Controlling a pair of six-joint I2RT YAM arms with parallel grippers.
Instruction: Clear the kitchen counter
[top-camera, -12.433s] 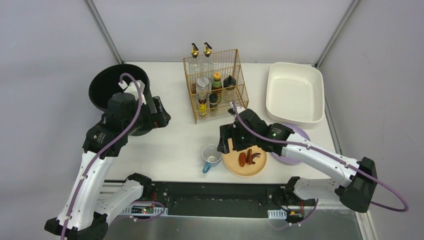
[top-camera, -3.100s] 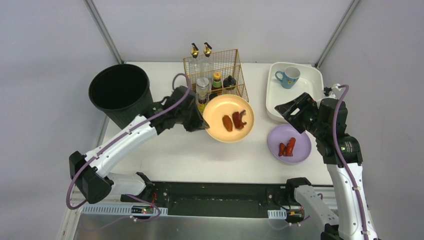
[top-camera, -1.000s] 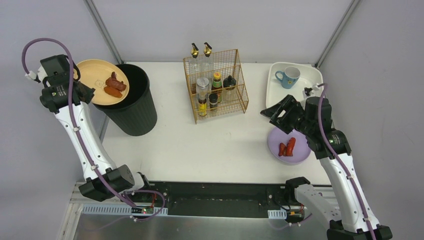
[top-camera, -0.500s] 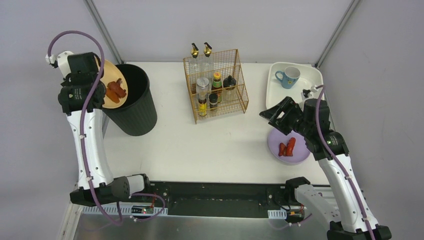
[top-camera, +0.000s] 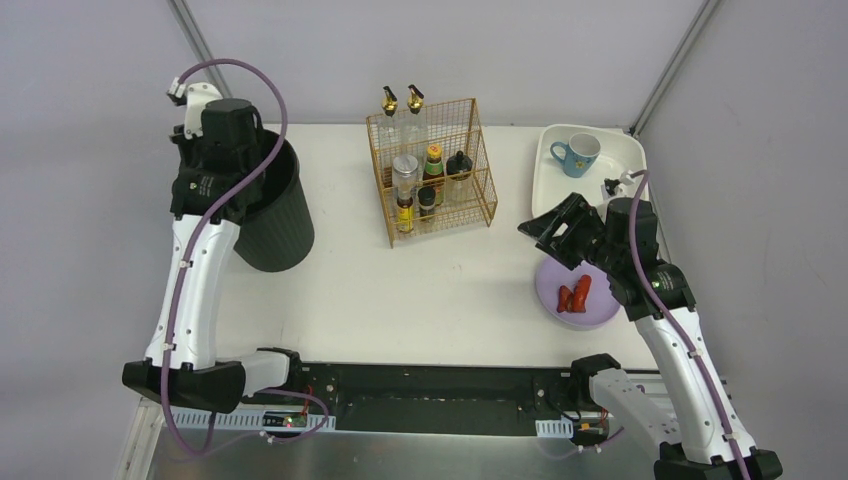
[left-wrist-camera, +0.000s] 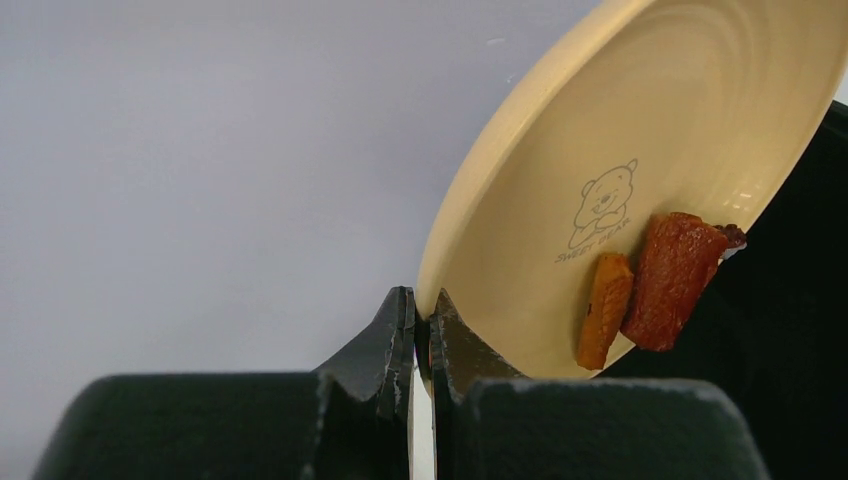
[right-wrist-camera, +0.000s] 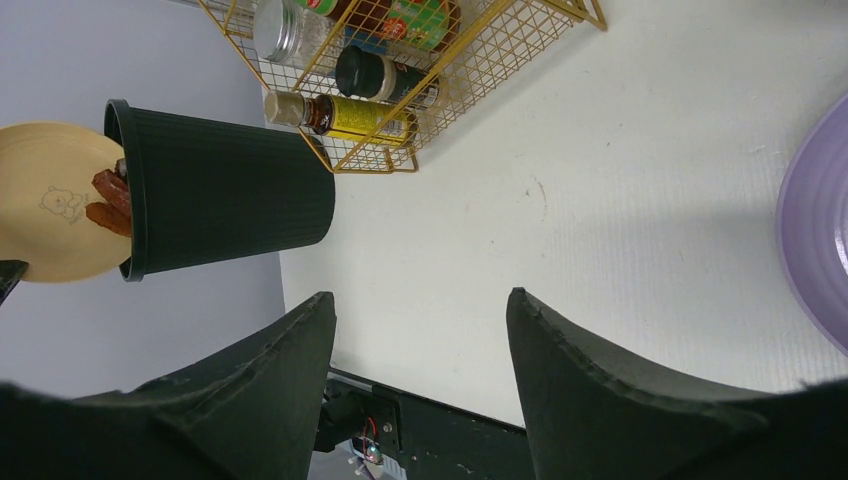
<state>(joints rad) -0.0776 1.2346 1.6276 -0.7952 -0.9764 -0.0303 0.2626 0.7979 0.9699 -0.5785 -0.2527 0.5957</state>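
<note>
White counter (top-camera: 440, 290) lay central. At four o'clock the right pincer (right-wrist-camera: 420, 298) hung released by a purple plate (right-wrist-camera: 820, 230). At ten o'clock the left pincer (left-wrist-camera: 415, 305), clenched on the rim of a steeply tilted cream plate (left-wrist-camera: 640, 150), could lose it into the black bin (top-camera: 275, 225) with the scraps (left-wrist-camera: 672, 280).

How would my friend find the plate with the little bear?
Find the tall black bin at the far left of the counter. The yellow plate is tipped over its rim, pinched by the left claw. Unlike the purple plate lying flat on the right, it has a bear drawing.
</note>
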